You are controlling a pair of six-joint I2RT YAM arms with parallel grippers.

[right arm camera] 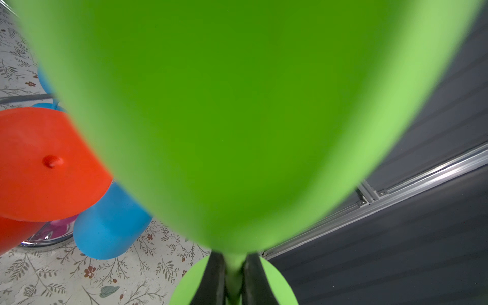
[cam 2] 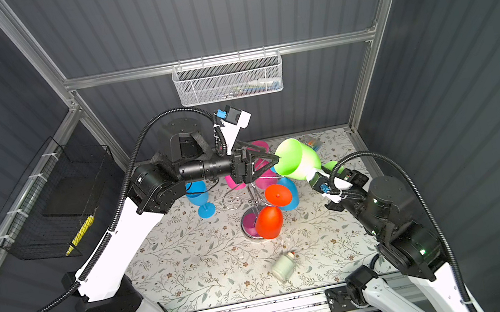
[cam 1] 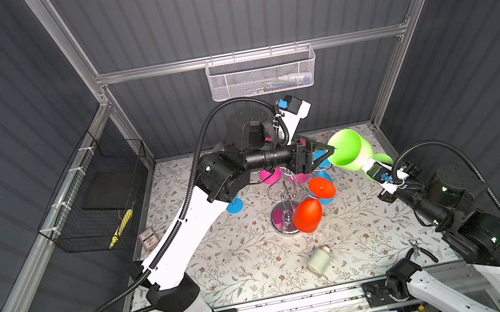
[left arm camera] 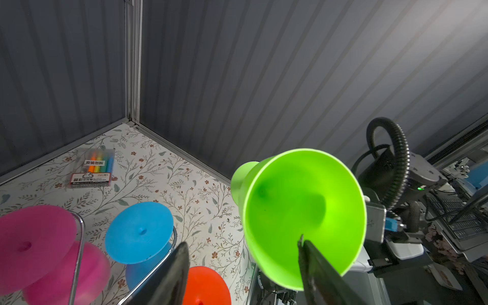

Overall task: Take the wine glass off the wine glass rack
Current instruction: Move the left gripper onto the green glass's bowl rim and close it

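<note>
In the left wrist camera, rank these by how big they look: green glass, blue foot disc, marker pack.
1. green glass, though it is close to the lens, which enlarges it
2. blue foot disc
3. marker pack, lying farther off on the table

Bottle [cam 1: 318,261] before the wine glass rack [cam 1: 283,217]

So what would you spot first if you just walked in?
The bright green wine glass, held up in the air by its stem in the shut right gripper, to the right of the wine glass rack. The open left gripper points at its rim. On the rack, mid-table, a red wine glass hangs bowl-down.
</note>
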